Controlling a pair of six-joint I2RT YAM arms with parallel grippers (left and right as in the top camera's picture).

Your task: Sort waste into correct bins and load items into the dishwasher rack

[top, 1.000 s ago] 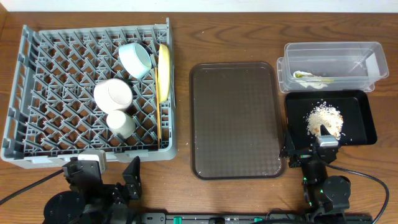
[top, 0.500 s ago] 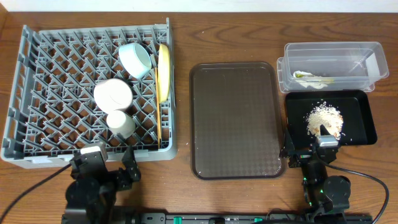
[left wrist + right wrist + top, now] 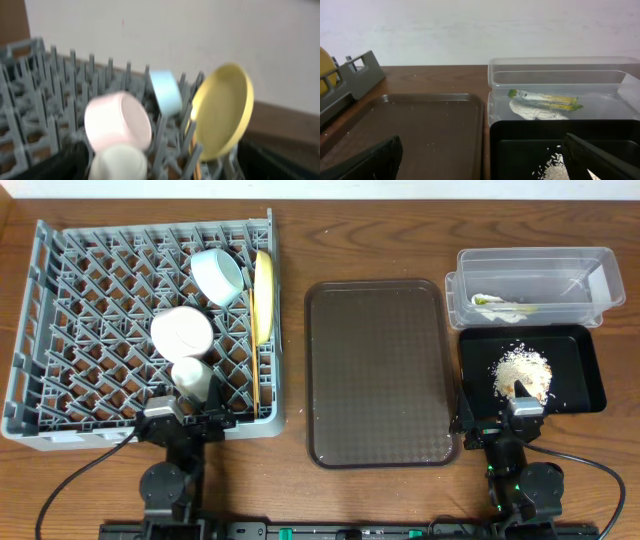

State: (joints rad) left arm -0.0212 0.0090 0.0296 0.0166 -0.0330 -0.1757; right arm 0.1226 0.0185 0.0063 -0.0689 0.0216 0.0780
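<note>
The left gripper (image 3: 188, 420), fingers apart and holding nothing, sits at the near edge of the grey rack (image 3: 60, 330). Just past it in the rack are the cream cup (image 3: 192, 378), white bowl (image 3: 181, 332), blue bowl (image 3: 217, 275) and yellow plate (image 3: 264, 295). The right gripper (image 3: 497, 420), fingers apart too, is at the near edge of the black tray (image 3: 585, 375). The crumbs (image 3: 524, 370) lie just ahead of it, and the wrapper (image 3: 497, 303) lies in the clear tub (image 3: 600, 265) behind. The left wrist view is blurry.

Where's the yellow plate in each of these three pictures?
Overhead: the plate stands on edge at the right side of the rack.
Left wrist: right of centre, beside the blue bowl.
Right wrist: a yellow sliver at the far left edge.
Shared landmark: the grey rack, in all three.
</note>
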